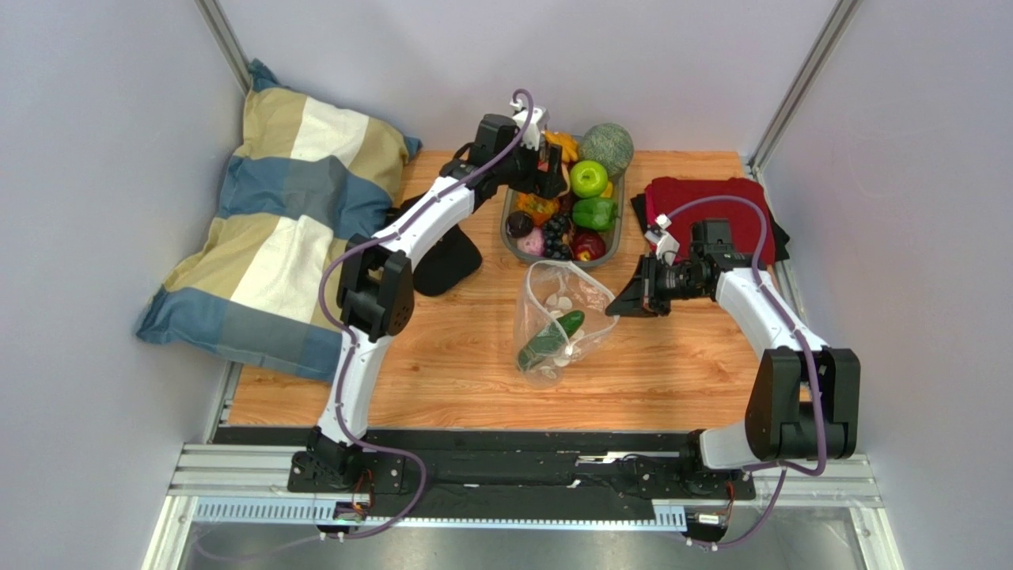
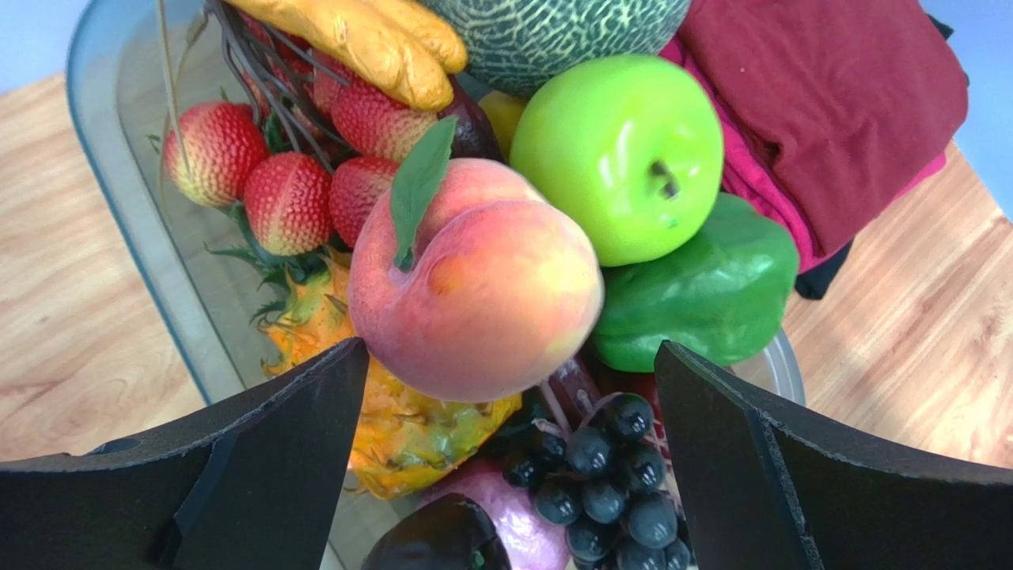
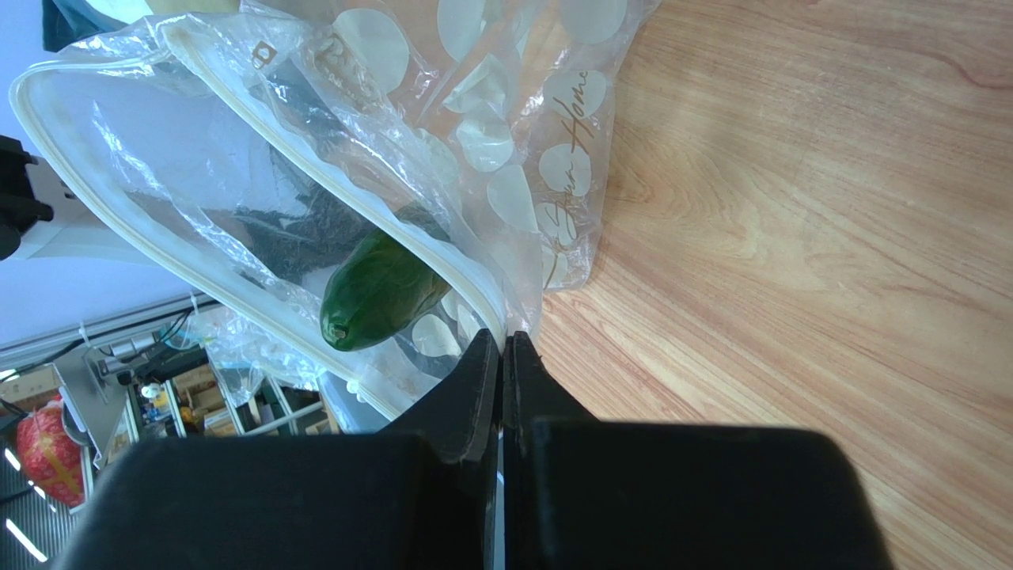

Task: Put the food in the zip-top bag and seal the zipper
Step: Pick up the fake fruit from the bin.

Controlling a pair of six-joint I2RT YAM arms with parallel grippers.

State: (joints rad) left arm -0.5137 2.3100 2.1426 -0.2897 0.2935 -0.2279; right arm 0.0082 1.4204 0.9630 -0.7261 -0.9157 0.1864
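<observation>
The zip-top bag lies mid-table, clear with white dots, its mouth gaping. A green cucumber is inside it. My right gripper is shut on the bag's edge beside the mouth. In the right wrist view the pinch sits where the whitish zipper ends, with the cucumber behind the film. My left gripper hangs over the fruit tray, open wide. Its fingers flank a peach lying on top of the pile, and do not grip it.
The grey tray at the back holds a green apple, green pepper, strawberries, black grapes, small bread loaves and a melon. A folded red cloth lies at the right and a pillow at the left.
</observation>
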